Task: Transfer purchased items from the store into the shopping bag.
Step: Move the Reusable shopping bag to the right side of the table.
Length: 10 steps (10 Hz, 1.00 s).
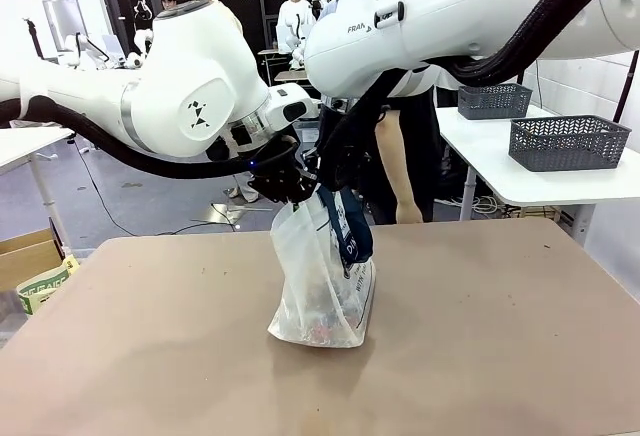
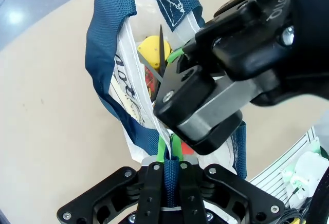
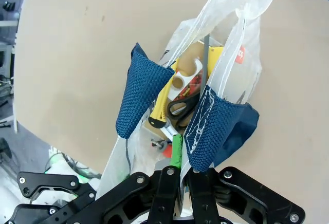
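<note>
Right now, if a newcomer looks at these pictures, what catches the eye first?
The translucent shopping bag stands mid-table, held up at a navy strap handle by the shut left gripper and at its whitish rim by the shut right gripper. Through its open mouth show black-handled scissors and a yellow tape measure.

The right end effector (image 3: 178,168) was clamped on the whitish rim of the shopping bag beside one navy strap handle (image 3: 212,126), a green pad next to the rim. The second handle (image 3: 140,96) stood apart, leaving the mouth agape. Inside lay black-handled scissors (image 3: 182,108), a yellow-handled tool (image 3: 161,105) and a red-patterned packet (image 3: 194,84), above the tan bench (image 3: 77,54).
</note>
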Tool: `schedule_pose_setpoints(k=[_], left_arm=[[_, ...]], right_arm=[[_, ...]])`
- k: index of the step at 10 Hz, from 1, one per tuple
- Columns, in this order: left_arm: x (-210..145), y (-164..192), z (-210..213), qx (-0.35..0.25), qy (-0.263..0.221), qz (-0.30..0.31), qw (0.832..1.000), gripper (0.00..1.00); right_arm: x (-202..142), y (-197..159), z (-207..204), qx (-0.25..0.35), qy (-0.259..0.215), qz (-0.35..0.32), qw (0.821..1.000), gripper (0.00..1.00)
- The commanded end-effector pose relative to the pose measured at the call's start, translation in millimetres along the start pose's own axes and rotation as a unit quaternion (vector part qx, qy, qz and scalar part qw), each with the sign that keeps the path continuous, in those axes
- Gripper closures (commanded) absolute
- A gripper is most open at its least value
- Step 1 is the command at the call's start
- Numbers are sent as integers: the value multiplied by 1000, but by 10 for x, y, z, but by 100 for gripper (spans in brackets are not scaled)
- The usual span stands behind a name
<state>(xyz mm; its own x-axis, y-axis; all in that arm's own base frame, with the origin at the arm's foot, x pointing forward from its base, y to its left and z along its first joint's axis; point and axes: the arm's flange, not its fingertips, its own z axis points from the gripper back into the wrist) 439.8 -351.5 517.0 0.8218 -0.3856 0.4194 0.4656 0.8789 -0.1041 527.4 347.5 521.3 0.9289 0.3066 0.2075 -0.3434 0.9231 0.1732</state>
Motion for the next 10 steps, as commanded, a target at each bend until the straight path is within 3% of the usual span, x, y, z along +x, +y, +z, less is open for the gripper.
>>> schedule_pose_setpoints(k=[1,5,10], left_arm=[[0,-6,0,0,0,0,1000,80],[-33,-46,76,-49,11,-20,999,0],[-47,-84,190,-97,3,-33,995,0]], right_arm=[[58,35,22,-5,-8,-9,1000,100],[46,47,6,-9,-2,-3,1000,100],[67,38,-5,-12,0,-2,1000,100]])
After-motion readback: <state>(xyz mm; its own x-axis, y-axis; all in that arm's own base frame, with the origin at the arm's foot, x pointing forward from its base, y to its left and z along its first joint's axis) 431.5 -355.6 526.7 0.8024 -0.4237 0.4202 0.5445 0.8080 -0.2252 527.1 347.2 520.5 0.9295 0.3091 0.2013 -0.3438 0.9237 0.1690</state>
